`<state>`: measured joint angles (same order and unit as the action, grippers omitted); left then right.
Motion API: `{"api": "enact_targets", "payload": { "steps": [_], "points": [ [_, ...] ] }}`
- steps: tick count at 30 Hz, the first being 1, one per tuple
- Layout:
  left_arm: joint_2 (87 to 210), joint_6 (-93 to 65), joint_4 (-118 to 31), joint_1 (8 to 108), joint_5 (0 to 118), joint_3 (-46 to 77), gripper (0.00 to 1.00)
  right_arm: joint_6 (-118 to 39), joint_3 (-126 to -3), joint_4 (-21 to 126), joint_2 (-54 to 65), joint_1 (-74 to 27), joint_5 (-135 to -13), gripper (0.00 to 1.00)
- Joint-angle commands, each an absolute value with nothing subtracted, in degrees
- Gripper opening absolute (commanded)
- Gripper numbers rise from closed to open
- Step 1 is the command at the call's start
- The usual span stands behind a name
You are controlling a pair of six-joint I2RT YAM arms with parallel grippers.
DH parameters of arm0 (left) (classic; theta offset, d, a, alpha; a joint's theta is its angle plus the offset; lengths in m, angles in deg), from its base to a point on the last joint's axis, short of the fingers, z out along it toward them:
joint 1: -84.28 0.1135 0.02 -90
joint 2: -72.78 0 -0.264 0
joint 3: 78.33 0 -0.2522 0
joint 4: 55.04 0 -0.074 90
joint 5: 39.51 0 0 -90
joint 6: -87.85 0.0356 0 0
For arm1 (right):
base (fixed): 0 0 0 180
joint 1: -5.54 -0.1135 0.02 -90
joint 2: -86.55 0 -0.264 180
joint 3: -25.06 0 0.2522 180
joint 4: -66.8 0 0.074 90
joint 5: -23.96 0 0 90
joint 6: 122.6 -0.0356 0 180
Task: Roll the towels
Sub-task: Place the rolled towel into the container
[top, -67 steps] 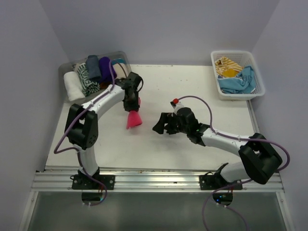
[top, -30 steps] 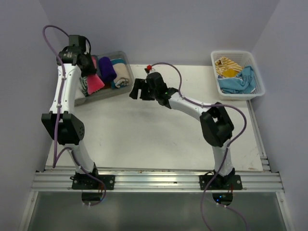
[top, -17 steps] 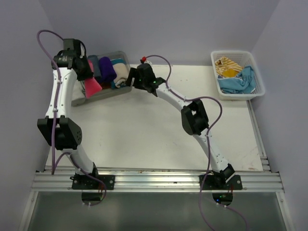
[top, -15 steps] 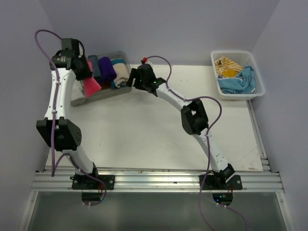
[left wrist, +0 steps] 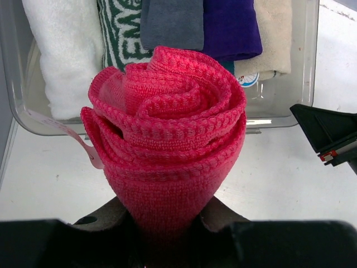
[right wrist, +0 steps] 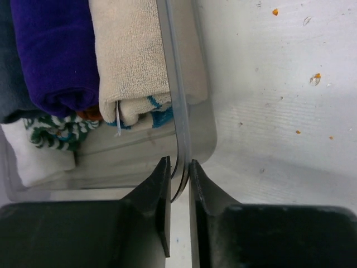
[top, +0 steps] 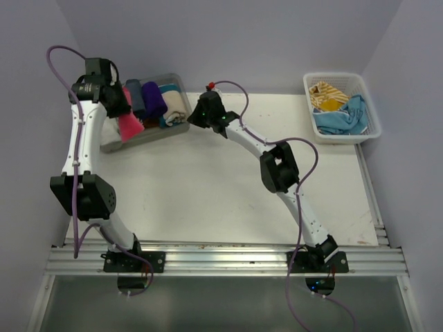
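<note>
As left tool grips, waffle-knit pink towel spiral, clear tray

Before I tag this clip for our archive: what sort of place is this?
Probably a robot test cell, not a home: two arms bolted to a rail at a white table, blank walls close around, and a tray of rolled towels plus a basket of loose ones.

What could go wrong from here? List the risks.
1. The rolled hot pink cloth towel, pinched at one end by the left gripper, flares open at its free end and may unroll on release.
2. The right gripper clamps the thin wall of the clear plastic tray; a pull could tip the tray, which looks packed with rolled towels.
</note>
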<state>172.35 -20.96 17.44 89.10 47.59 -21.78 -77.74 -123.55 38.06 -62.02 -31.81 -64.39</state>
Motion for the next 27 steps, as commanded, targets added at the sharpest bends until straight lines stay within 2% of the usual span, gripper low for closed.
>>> {"api": "enact_targets", "payload": {
  "steps": [1,2,3,9,16,27],
  "points": [
    [169.6,-20.0,14.5,89.6,48.8,-21.6,0.04,-78.1,-123.6,41.1,-60.8,-31.6,-67.7,0.09],
    [169.7,-20.0,14.4,89.5,49.2,-21.6,0.04,-78.5,-121.4,42.4,-59.4,-31.6,-68.0,0.02],
    [170.0,-20.1,14.4,89.5,50.0,-21.6,0.04,-78.4,-120.3,42.8,-58.6,-31.6,-68.1,0.0],
    [171.3,-20.9,12.9,89.3,54.6,-20.6,0.03,-77.4,-110.2,45.4,-53.0,-31.6,-70.1,0.0],
    [174.3,-21.3,12.6,85.9,54.5,-22.0,0.02,-77.2,-95.9,50.3,-44.9,-33.0,-71.0,0.0],
    [179.9,-23.8,10.8,78.9,58.2,-25.8,0.02,-78.5,-82.2,52.7,-35.2,-36.2,-71.4,0.0]
  ]
}}
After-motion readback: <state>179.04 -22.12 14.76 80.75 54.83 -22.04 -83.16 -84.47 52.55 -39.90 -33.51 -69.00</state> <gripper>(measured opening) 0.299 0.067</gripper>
